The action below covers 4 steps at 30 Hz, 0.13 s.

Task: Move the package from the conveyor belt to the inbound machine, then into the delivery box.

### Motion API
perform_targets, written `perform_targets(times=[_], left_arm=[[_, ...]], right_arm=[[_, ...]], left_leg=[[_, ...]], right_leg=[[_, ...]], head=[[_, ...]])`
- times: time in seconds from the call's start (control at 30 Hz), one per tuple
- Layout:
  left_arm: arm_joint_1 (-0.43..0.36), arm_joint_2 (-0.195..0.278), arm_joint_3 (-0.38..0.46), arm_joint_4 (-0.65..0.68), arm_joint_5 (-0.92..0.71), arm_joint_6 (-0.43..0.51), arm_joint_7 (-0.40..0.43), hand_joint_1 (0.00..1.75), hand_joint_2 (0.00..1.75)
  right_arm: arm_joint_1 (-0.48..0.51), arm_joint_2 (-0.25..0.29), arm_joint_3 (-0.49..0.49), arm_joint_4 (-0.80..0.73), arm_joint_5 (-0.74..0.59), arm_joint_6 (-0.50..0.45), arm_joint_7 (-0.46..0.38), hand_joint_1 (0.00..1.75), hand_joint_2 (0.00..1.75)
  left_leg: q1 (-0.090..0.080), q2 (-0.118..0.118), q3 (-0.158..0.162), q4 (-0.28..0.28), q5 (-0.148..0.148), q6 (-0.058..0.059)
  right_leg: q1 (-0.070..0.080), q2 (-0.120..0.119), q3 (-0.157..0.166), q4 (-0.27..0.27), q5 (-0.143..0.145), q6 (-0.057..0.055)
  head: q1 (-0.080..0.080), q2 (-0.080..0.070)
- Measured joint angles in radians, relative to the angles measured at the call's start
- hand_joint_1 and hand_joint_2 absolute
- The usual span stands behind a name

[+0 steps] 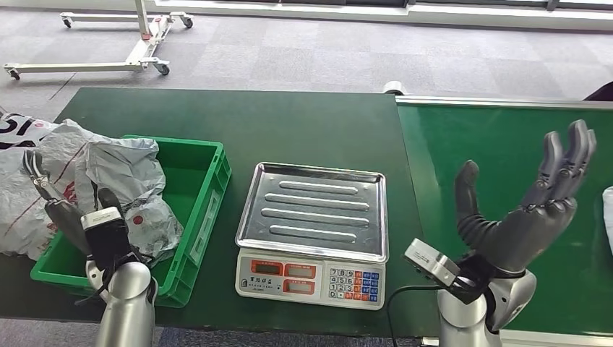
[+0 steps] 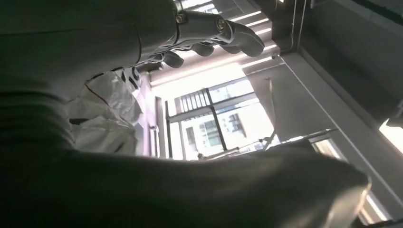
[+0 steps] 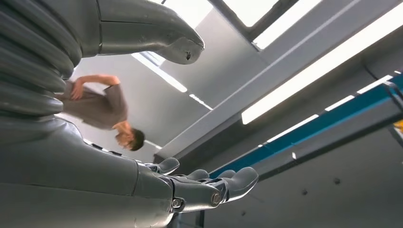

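Note:
A green crate at the table's left holds crumpled grey and white plastic packages. My left hand hovers over the crate's left side with its fingers stretched out and nothing in them; a package lies just beyond them. A weighing scale with a bare metal tray sits mid-table. Over the green conveyor belt, my right hand is raised upright, fingers spread and empty. The edge of a white package peeks in at the belt's right.
More grey packaging spills over the crate's left wall onto the table. A white wheeled frame stands on the floor behind the table. In the right wrist view a person stands nearby.

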Motion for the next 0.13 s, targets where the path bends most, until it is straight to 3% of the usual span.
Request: perform_targets(times=[0.13], left_arm=[[0.046, 0.048, -0.124, -0.128, 0.082, -0.033, -0.002, 0.0, 1.75]], right_arm=[[0.003, 0.0, -0.04, 0.013, 0.067, 0.0, 0.05, 0.0, 1.75]], left_leg=[[0.0, -0.002, 0.0, 0.0, 0.0, 0.0]], right_leg=[[0.0, -0.002, 0.001, 0.0, 0.0, 0.0]], head=[[0.0, 0.0]])
